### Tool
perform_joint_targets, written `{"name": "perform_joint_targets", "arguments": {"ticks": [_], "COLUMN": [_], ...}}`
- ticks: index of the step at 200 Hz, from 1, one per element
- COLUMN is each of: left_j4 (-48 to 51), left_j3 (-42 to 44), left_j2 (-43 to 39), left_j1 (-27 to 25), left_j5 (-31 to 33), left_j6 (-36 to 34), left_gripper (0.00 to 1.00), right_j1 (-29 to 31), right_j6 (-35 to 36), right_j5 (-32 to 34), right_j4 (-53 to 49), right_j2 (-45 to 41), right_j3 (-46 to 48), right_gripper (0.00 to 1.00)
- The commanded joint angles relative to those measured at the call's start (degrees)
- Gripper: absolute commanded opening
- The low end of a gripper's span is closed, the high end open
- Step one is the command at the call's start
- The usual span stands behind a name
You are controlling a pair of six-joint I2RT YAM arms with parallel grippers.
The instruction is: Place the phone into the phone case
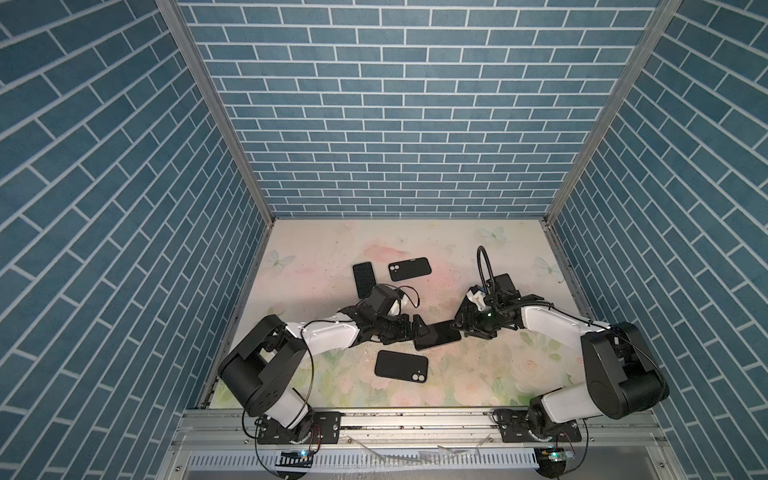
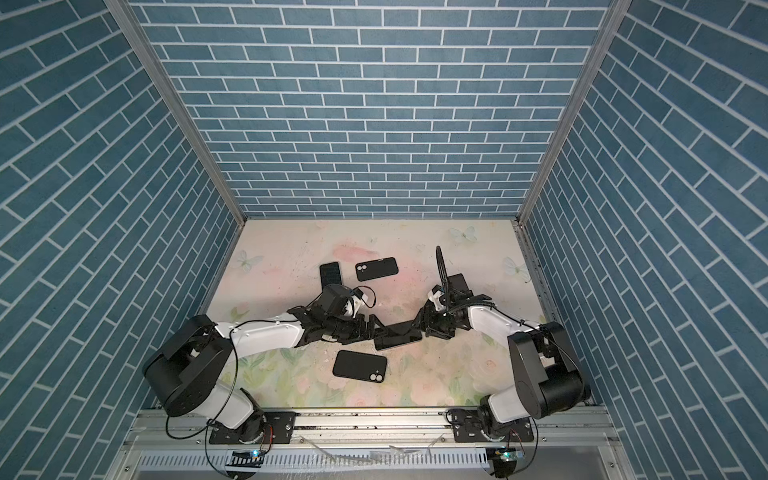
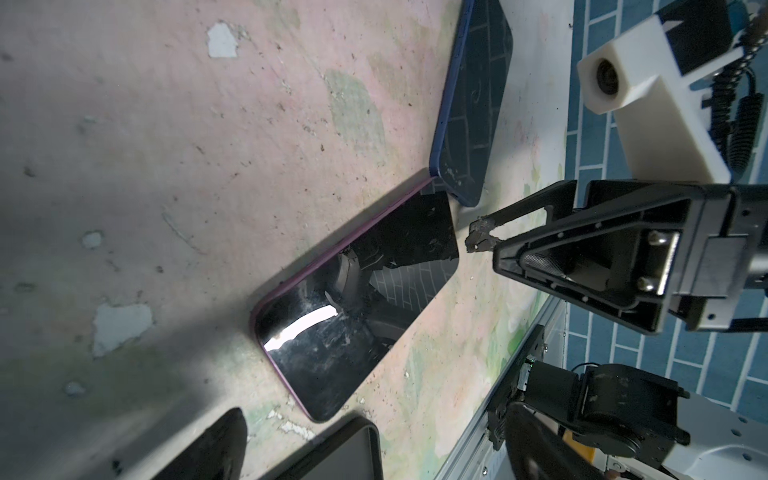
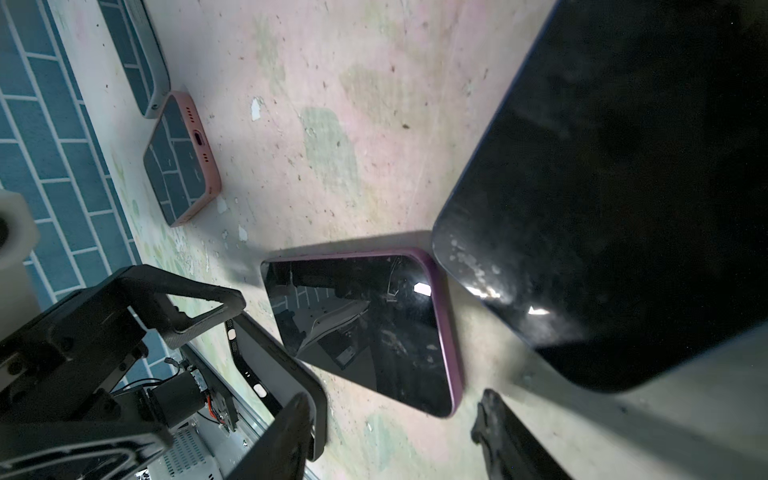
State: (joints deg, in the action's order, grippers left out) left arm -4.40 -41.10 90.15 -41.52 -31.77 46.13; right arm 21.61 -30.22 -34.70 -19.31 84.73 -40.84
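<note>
Tabletop (image 1: 478,374) space at the middle is taken by the left gripper (image 1: 420,330) and right gripper (image 3: 484,247), both spread open and empty, facing each other. Between them the purple-rimmed phone (image 3: 357,299) is seen flat, screen up. The black phone case (image 1: 401,365) is seen just beside it, apparently unfilled, so insertion is judged wholly outstanding.

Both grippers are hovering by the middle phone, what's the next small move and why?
Probably ease the right gripper forward so its open jaws straddle the end of the phone. The phone lies flat and unheld just ahead of them, the left gripper is open too, and the empty black case waits right beside it.
</note>
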Motion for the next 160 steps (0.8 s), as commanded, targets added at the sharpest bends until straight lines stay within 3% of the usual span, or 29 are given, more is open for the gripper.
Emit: {"name": "perform_joint_targets", "arguments": {"ticks": [1,85,160], "left_j4": [0.5,-0.9,-2.1], "left_j3": [-1.7,-2.4,-2.0], "left_j2": [2.7,6.7,7.9], "left_j1": [-0.2,0.1,0.6], "left_j5": [0.2,0.2,-0.4], "left_j6": [0.2,0.3,0.3], "left_gripper": [0.97,0.95,0.94], "right_j1": [0.3,0.5,0.6], "right_j6": [-0.6,-0.8,-2.5], "right_j5": [-2.3,-13.8,-17.2], "right_j4": [2.1,8.1,14.9], "right_j2": [1.5,6.1,-2.1], "right_j3": [0.6,1.7,2.7], "right_gripper": [0.65,0.62,0.56]}}
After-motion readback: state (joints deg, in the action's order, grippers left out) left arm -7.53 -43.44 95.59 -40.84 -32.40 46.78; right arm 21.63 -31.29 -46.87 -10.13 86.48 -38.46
